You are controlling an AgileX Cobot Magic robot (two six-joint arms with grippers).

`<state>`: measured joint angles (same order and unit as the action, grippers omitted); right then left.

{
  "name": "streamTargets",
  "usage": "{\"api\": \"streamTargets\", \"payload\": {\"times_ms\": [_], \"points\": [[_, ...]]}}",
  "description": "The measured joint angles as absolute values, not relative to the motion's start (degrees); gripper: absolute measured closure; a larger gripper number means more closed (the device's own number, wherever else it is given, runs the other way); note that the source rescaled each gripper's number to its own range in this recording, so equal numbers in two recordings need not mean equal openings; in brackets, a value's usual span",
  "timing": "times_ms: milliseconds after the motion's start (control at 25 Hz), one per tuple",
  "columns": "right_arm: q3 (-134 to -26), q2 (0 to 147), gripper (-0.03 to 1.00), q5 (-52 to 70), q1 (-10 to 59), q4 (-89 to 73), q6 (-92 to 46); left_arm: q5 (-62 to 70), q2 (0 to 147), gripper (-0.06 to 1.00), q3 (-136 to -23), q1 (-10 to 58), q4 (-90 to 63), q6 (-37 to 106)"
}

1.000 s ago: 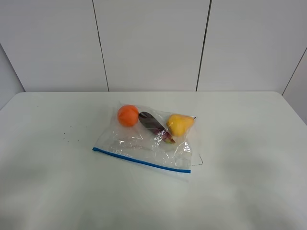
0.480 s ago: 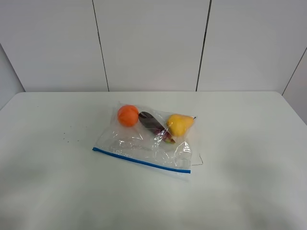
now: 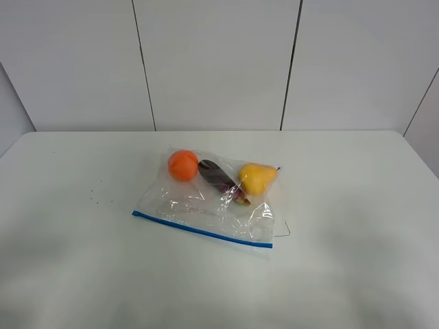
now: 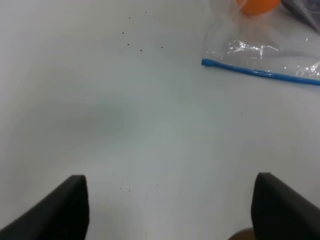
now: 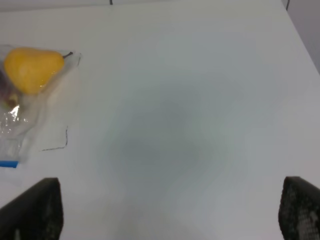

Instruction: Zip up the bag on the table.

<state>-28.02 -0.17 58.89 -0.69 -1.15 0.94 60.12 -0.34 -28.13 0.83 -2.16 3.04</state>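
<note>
The clear crinkly bag (image 3: 206, 202) lies flat in the middle of the white table (image 3: 357, 226), its blue zipper strip (image 3: 202, 229) along the near edge. Through the plastic show an orange fruit (image 3: 182, 165), a purple one (image 3: 219, 178) and a yellow pear (image 3: 256, 177). Neither arm appears in the exterior high view. In the left wrist view the left gripper (image 4: 170, 210) is open over bare table, well short of the zipper strip's end (image 4: 206, 62). The right gripper (image 5: 172, 215) is open too, off to the side of the pear (image 5: 31, 68), touching nothing.
A few dark specks (image 3: 96, 199) dot the table left of the bag. A thin dark line (image 3: 285, 229) marks the surface by the bag's right corner. A white panelled wall (image 3: 219, 62) stands behind the table's far edge.
</note>
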Motion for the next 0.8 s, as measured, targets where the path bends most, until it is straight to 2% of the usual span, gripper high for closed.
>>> {"api": "streamTargets", "payload": {"times_ms": [800], "points": [[-28.0,-0.2,-0.03,58.9,-0.7,-1.1,1.0,60.1,-0.3,-0.02,-28.1,0.8,-2.2,3.0]]}}
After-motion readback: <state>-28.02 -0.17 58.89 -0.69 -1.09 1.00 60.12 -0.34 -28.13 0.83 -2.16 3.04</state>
